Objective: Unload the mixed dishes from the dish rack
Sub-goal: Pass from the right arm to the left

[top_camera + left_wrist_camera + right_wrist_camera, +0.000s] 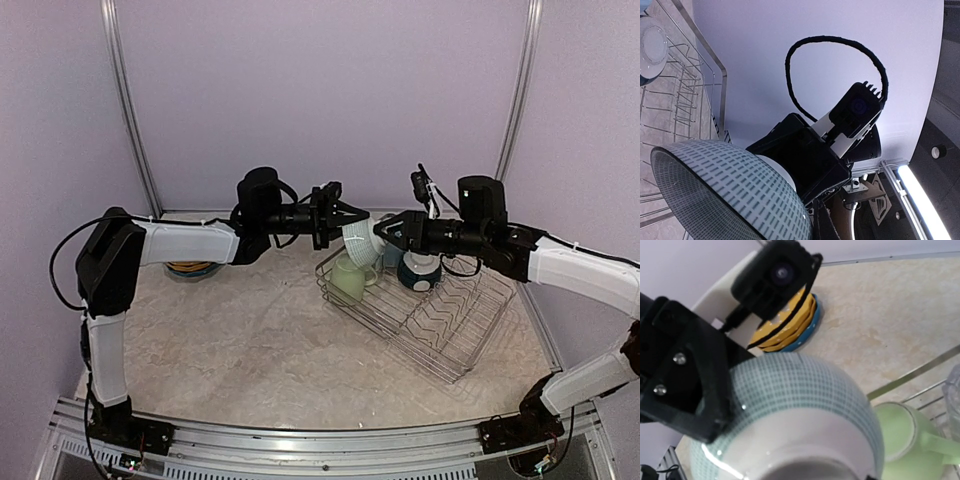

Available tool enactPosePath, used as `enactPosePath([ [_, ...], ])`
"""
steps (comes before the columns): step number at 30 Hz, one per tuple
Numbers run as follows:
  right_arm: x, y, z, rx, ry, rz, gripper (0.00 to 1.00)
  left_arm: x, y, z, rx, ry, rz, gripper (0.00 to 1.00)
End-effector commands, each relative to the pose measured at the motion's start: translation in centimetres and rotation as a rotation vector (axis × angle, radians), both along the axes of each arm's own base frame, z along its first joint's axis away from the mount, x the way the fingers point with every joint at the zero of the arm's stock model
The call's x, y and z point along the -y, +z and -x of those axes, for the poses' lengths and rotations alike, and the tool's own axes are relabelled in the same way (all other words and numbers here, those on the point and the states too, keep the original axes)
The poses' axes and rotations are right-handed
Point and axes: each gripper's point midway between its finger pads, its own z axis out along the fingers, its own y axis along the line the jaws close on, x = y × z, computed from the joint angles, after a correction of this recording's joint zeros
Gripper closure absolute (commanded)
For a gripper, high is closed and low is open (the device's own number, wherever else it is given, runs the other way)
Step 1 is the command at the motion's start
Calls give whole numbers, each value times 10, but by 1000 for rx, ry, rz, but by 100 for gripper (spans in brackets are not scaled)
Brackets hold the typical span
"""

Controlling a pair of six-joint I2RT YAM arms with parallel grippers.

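Observation:
A teal-patterned bowl hangs in the air over the left end of the dish rack, tilted on its side between both arms. My left gripper is shut on its rim from the left. My right gripper is shut on its foot side from the right. In the left wrist view the bowl fills the lower left. In the right wrist view the bowl fills the bottom, with the left gripper's black finger against it. A pale green mug and a dark-blue white-lined bowl sit in the rack.
A stack of yellow plates on a blue plate lies on the table at the back left, beside the left arm. A clear glass shows at the rack's edge. The rack's zigzag dividers stand bare at the right.

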Motion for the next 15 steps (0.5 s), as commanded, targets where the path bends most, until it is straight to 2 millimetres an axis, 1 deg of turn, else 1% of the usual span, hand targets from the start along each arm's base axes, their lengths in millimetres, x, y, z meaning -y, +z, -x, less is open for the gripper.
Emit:
enactPosePath([
  [1, -7, 21, -5, 72, 31, -53, 100, -10, -3, 6, -1, -2, -5, 100],
  [4, -9, 15, -8, 63, 34, -27, 87, -20, -2, 6, 5, 15, -11, 100],
  [5, -9, 12, -9, 58, 31, -13, 82, -27, 3, 4, 17, 27, -8, 100],
  [7, -9, 8, -12, 54, 23, 14, 71, -39, 1, 1, 22, 50, -36, 100],
  [8, -8, 6, -13, 52, 20, 30, 66, -47, 6, 1, 40, 64, -50, 100],
  [9, -8, 5, -14, 54, 18, 42, 62, -55, 6, 0, 48, 80, -75, 100],
  [10, -8, 1, -15, 45, 15, 65, 59, -62, 3, -2, 59, 98, -109, 100],
  [11, -7, -2, -16, 45, 12, 92, 55, -72, 6, -3, 100, 127, -140, 100],
  [13, -4, -10, -19, 39, -1, 149, 47, -90, 1, -6, 129, 179, -231, 100],
  [14, -2, -14, -21, 39, -11, 181, 43, -99, -5, -7, 137, 203, -289, 100],
  [15, 1, -20, -23, 31, -25, 219, 40, -111, -5, -7, 155, 236, -345, 100],
])
